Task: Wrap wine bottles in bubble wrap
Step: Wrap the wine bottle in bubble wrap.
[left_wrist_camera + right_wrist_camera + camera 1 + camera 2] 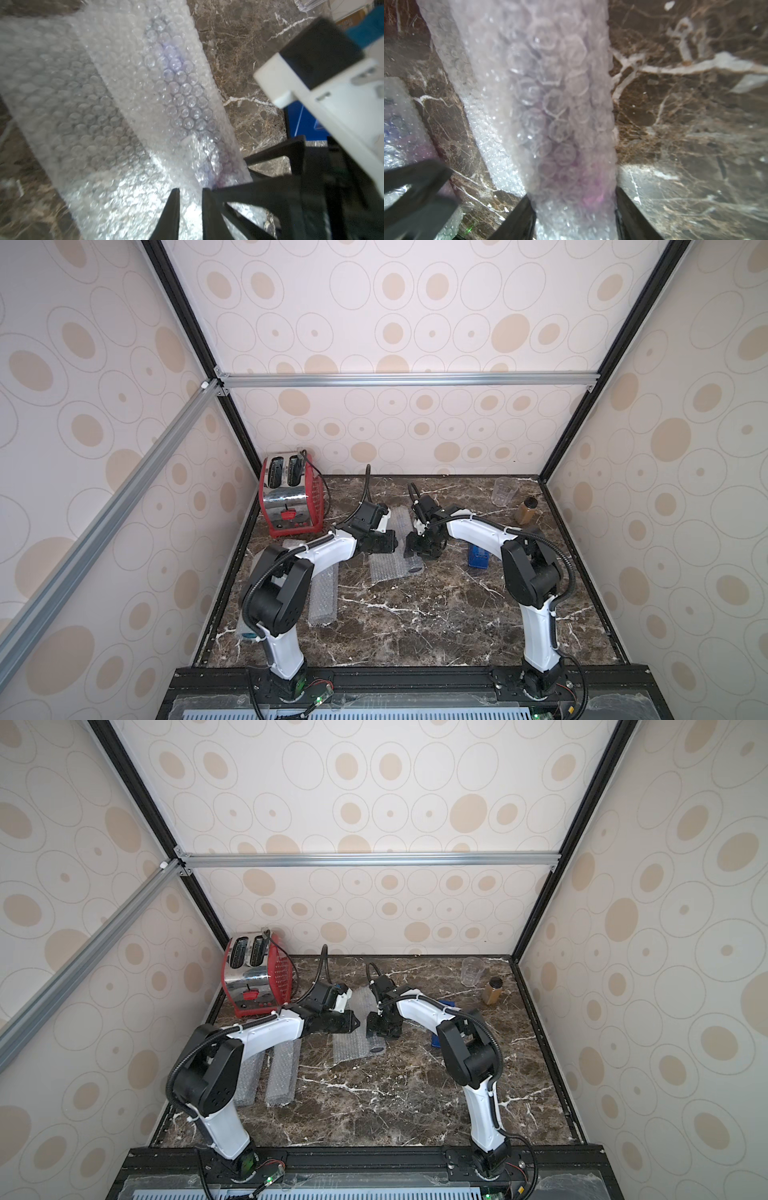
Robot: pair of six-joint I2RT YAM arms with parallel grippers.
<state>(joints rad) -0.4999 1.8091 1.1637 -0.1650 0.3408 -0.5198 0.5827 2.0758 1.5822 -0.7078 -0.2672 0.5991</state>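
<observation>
While the red toaster point(291, 497) is standing idle, two rolled bundles point(282, 1073) are lying in front of it, seemingly parked there to keep the working space free. Right of the toaster and slightly nearer the front, the left gripper point(190, 190) is moving above the bubble wrap point(124, 104) with almost closed, empty fingers. A wine bottle point(173, 66) is lying inside, showing only as a purple tint through the bubbles. Farther right of the toaster, the right gripper point(572, 193) is hugging a purple-tinted tube of wrap point(560, 93), fingers pressing on both sides, apparently steadying it for rolling; whether both tools are working on one tube, I cannot tell. Farther right again, a blue object point(478, 558), a clear cup point(505, 491) and an amber jar point(527, 510) are sitting clear of the arms.
</observation>
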